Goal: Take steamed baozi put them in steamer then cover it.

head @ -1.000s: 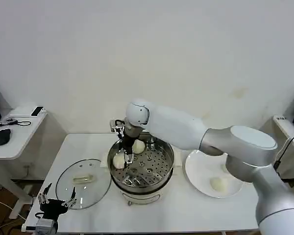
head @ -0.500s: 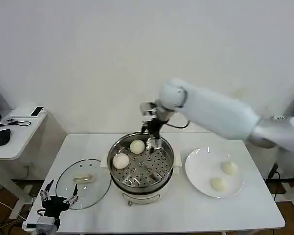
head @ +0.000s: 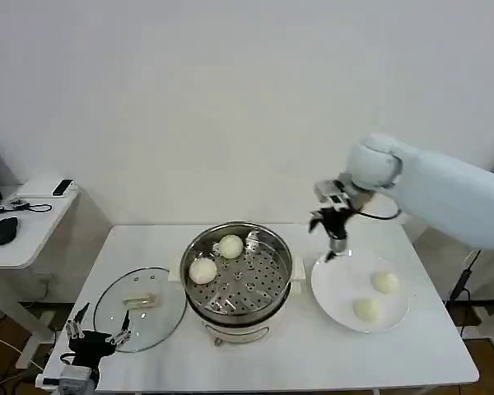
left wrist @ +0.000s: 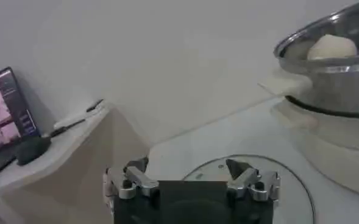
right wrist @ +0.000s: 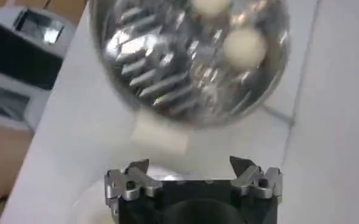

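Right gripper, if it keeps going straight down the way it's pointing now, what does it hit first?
Most likely the white plate, near its back rim. The right gripper points down with its fingers open and empty, short of both baozi there. Depth is uncertain; it could meet the table instead.

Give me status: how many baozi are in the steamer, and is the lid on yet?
Half loaded. Two baozi sit in the steamer; two more wait on the white plate. The right gripper hangs empty, jaws open, above the plate's near-steamer edge, probably going for the third. The cover lies on the table left of the steamer, the left gripper parked open at its edge. Left: two transfers, then covering.
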Controlling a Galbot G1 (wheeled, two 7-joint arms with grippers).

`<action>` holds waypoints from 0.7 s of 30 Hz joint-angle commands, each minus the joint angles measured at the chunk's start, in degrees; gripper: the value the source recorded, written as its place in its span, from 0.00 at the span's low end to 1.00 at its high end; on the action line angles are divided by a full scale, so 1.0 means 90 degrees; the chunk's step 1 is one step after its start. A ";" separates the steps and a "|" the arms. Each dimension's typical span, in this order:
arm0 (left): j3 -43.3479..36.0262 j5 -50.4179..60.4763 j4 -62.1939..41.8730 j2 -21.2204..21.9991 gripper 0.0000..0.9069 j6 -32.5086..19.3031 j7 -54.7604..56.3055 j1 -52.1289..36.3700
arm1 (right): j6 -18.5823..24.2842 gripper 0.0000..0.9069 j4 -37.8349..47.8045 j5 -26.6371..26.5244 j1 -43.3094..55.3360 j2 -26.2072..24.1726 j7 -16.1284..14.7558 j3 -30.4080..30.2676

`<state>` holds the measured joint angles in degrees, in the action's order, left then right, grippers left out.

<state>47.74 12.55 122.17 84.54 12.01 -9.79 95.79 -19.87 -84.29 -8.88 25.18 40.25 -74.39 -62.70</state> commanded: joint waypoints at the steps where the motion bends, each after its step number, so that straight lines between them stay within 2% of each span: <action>1: -0.0015 0.0012 0.0005 0.0008 1.00 0.0001 -0.0001 0.0025 | 0.0037 1.00 -0.0288 0.0248 -0.0718 -0.0831 -0.0008 0.0086; 13: -0.0079 0.0123 -0.0137 0.0052 1.00 -0.0011 0.0023 0.0063 | 0.0102 1.00 0.0149 0.0844 -0.1943 -0.0690 0.0058 0.0943; 21: -0.0099 0.0154 -0.0222 0.0056 1.00 -0.0011 0.0019 0.0035 | 0.0131 1.00 0.0477 0.1236 -0.2356 -0.0532 0.0110 0.1206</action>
<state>46.88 13.91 120.32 85.09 11.91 -9.62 96.10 -18.77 -81.39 -0.39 8.41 36.06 -73.36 -54.17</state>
